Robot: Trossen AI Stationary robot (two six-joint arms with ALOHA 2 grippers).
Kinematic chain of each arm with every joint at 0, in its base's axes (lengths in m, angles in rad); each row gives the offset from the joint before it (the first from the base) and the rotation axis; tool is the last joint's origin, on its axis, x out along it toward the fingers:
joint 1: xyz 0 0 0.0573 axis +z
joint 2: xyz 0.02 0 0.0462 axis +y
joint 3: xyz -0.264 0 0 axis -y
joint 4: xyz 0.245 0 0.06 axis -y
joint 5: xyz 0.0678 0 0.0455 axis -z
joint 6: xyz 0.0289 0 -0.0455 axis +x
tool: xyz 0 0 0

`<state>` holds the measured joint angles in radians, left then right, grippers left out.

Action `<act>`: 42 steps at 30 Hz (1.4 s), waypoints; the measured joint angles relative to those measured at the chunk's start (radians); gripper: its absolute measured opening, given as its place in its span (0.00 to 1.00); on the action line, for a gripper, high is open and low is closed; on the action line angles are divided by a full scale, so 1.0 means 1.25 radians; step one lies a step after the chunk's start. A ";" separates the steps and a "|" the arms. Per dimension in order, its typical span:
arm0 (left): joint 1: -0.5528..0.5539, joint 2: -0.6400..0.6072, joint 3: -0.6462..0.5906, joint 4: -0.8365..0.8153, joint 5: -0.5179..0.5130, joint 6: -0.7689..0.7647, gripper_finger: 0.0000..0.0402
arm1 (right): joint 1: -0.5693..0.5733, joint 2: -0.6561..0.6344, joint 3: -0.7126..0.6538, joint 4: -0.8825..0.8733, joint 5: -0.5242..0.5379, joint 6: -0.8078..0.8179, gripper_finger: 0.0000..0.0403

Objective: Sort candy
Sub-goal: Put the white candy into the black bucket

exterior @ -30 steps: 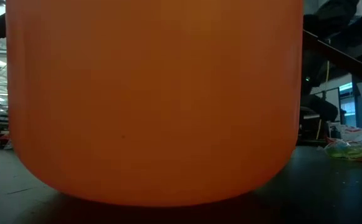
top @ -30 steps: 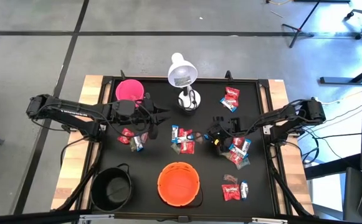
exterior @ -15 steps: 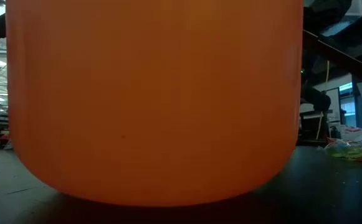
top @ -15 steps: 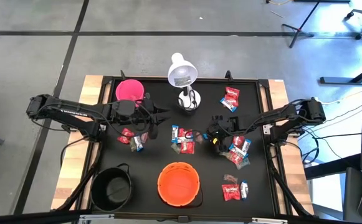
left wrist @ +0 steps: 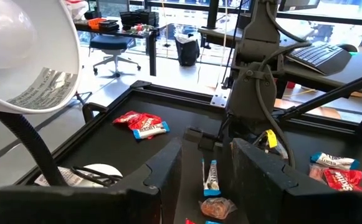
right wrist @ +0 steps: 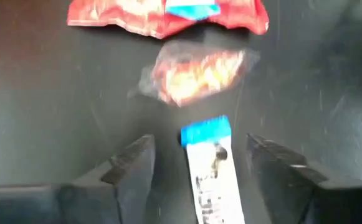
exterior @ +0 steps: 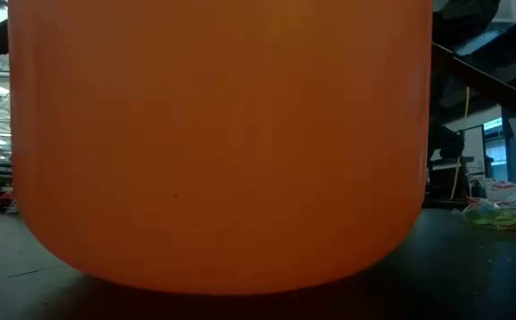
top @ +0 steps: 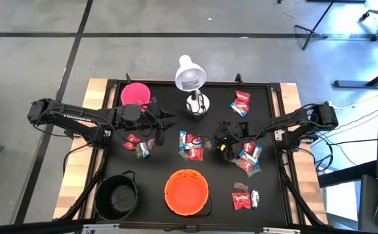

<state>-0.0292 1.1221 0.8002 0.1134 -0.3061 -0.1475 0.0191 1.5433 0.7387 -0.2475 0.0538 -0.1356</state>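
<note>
My right gripper (right wrist: 202, 171) hangs open just above the table, right of its middle (top: 220, 142), pointing steeply down. A blue-and-white candy (right wrist: 209, 168) lies flat on the black table between its fingers, apart from both. Beyond it lie a pinkish clear-wrapped candy (right wrist: 196, 74) and a red candy (right wrist: 168, 12). My left gripper (left wrist: 209, 168) is held open above the table left of the lamp's base (top: 169, 119), nothing between its fingers. More candy lies in small groups at the left (top: 136, 144), far right (top: 241, 103), right (top: 248, 159) and near right (top: 244, 196).
An orange bowl (top: 187, 192) stands at the near middle and fills the low view (exterior: 222, 142). A black pot (top: 117, 195) sits near left and a pink cup (top: 135, 94) far left. A white lamp (top: 190, 78) stands at the far middle.
</note>
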 joint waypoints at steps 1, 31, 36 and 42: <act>0.000 0.000 0.000 0.000 0.000 0.000 0.33 | 0.000 0.008 0.001 0.005 0.003 0.000 0.64; 0.000 0.000 0.001 -0.005 -0.004 -0.002 0.33 | -0.020 0.067 0.000 0.007 -0.011 0.002 0.00; 0.000 0.000 0.001 -0.005 -0.004 -0.003 0.33 | -0.022 -0.009 -0.005 -0.027 0.049 0.003 0.00; 0.000 0.000 0.000 -0.005 -0.004 -0.001 0.33 | -0.021 -0.124 -0.003 -0.046 0.067 0.005 0.00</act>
<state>-0.0292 1.1217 0.8006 0.1070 -0.3107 -0.1483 -0.0071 1.3881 0.7349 -0.3056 0.1371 -0.1299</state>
